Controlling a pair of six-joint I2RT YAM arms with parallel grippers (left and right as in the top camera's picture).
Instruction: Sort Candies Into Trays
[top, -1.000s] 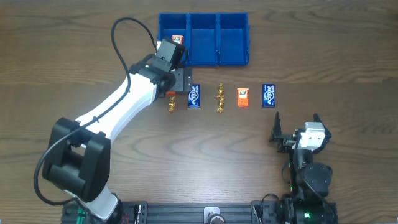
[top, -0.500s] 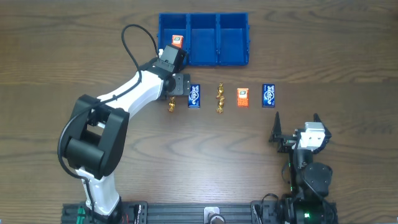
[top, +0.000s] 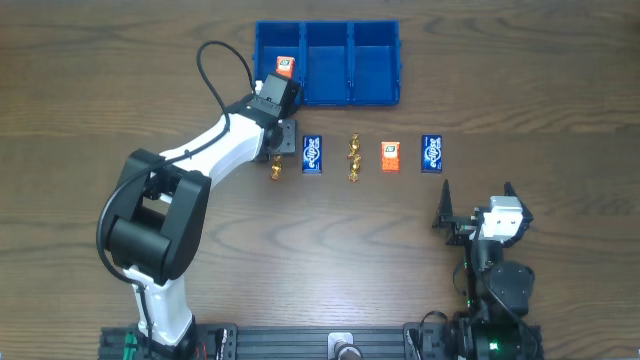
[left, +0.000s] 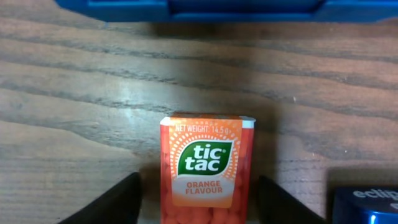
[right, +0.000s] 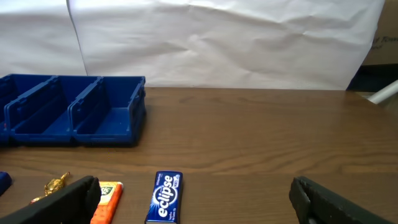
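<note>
While the right gripper (top: 477, 190) sits close to its own base with its fingers spread wide and nothing between them, the left gripper (left: 199, 182) is low over the wooden table (top: 520, 90), just in front of the blue tray (top: 375, 62). Its two fingers (left: 118, 202) stand apart, one on each side of an orange mint box (left: 208, 163) that lies flat on the wood. A strip of table shows between the box and each finger, so the jaws straddle the box without clamping it. The corner of a blue gum pack (left: 367, 204) lies just beside that gripper.

The tray has three compartments side by side, and a second orange box (top: 285, 65) lies in the left one.

A loose row of candies runs across the table in front of the tray. A gold-wrapped candy (top: 276, 168) sits near the left gripper, next to the blue gum pack. Farther toward the right arm's side come two more gold candies (top: 353, 150), one behind the other. Beyond them lie a third orange box (top: 389, 156) and, at the end, a second blue gum pack (top: 432, 153). From the right wrist, this last pack lies on the wood ahead of the spread fingers, apart from both of them.
</note>
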